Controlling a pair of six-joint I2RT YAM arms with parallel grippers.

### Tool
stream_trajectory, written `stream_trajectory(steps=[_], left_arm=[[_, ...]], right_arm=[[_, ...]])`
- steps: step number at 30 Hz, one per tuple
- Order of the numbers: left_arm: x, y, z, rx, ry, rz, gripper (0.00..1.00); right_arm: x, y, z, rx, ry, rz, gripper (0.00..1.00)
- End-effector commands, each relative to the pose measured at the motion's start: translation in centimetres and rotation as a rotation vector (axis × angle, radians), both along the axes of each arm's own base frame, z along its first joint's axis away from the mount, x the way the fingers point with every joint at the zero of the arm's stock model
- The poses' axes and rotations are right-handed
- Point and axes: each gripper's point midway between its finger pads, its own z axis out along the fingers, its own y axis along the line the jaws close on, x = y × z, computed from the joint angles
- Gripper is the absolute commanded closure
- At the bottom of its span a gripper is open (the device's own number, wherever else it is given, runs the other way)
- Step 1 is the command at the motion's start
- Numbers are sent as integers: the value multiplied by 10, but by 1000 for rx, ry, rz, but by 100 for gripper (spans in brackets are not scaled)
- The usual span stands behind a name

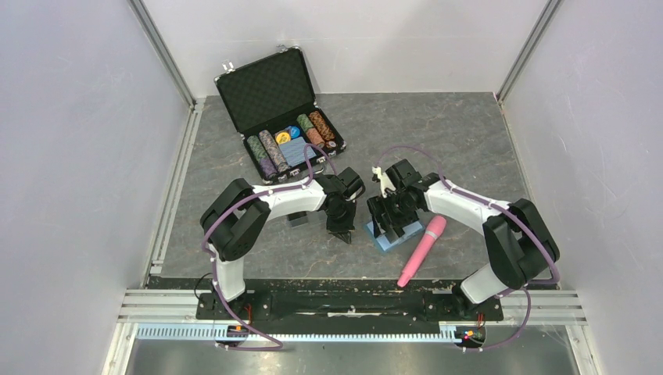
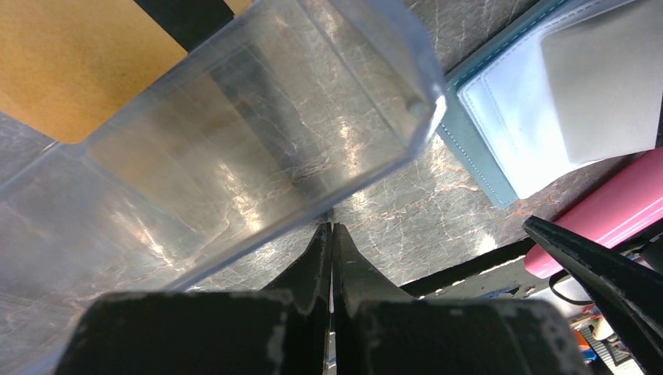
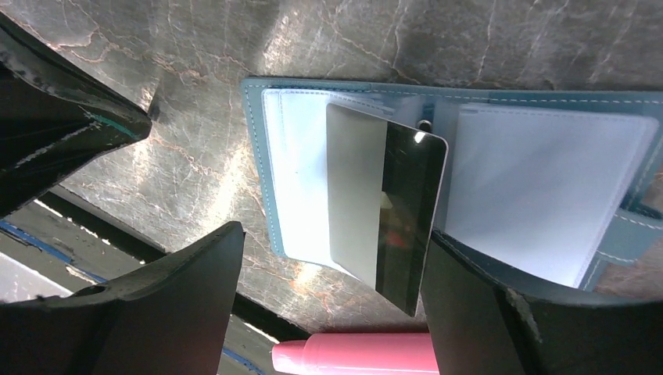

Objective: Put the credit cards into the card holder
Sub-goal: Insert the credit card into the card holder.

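**Dark card lies between my right fingers, on the open card holder**

My right gripper (image 3: pixel 336 254) stands spread wide and grips nothing. Its two fingers reach down on either side of a dark card (image 3: pixel 387 203) with a silvery band. The card's long axis runs away from my wrist, so my fingers flank its two long edges. The one beside the dark edge is close to it and the other is well off. The card rests on the pale inner leaves of the card holder (image 3: pixel 252 156), near the fold and a little askew to it. The holder lies open and flat on the table (image 3: pixel 469 39). I cannot tell from here whether the card's far end is tucked into a sleeve or only lies on top. If it is loose, I judge the next push must go across that long axis, toward the pocket.

My left gripper (image 2: pixel 331 234) is clenched with its fingers pressed together on nothing. Just ahead of it stands a clear box (image 2: pixel 258 117), and beyond that lies a gold card (image 2: pixel 70 62). The holder lies off toward my right arm. So my right arm is the nearer to the holder and my left the nearer to the gold card. A pink tube (image 1: pixel 422 250) lies just beside the holder, toward my bases.
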Motion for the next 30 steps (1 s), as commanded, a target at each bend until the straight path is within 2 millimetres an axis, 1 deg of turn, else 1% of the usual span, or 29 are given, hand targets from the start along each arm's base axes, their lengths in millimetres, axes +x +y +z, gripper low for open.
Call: stream_trajectory(steps=[1,4,6,8,11,14,17,19,24,27,30], left_arm=[[1,-3,-4,-2,16,-2,98],[1,-4,-3,-7,15,-2,98],[1,-4,-4,-6,19,-2,98],[0,-4,-5,-7,22,-2,98],[0,-4,-5,-6,21,-4,98],[0,-3,-6,-4,24,-6,98],[-1,-3,-9,0,32,-7,98],[-1,-4,-10,-1,36,-7,98],[1,-8,-8,-10,30,-9,98],[4,-12,-6,-20,26,-11,98],[6,-16,-5,-28,26,-15,98]], right_arm=[[17,4,21,-18,-94,37,20],[18,3,23,-31,-106,43,25],[17,3,22,-37,-103,50,35],[14,3,17,-41,-90,63,48],[7,5,7,-36,-59,79,62],[0,9,-2,-11,-25,83,67],[-3,8,-7,-17,-9,80,66],[0,6,-5,-28,-22,73,60],[13,1,10,-54,-102,48,45],[18,-1,15,-62,-123,37,42],[20,-4,14,-70,-124,25,42]])
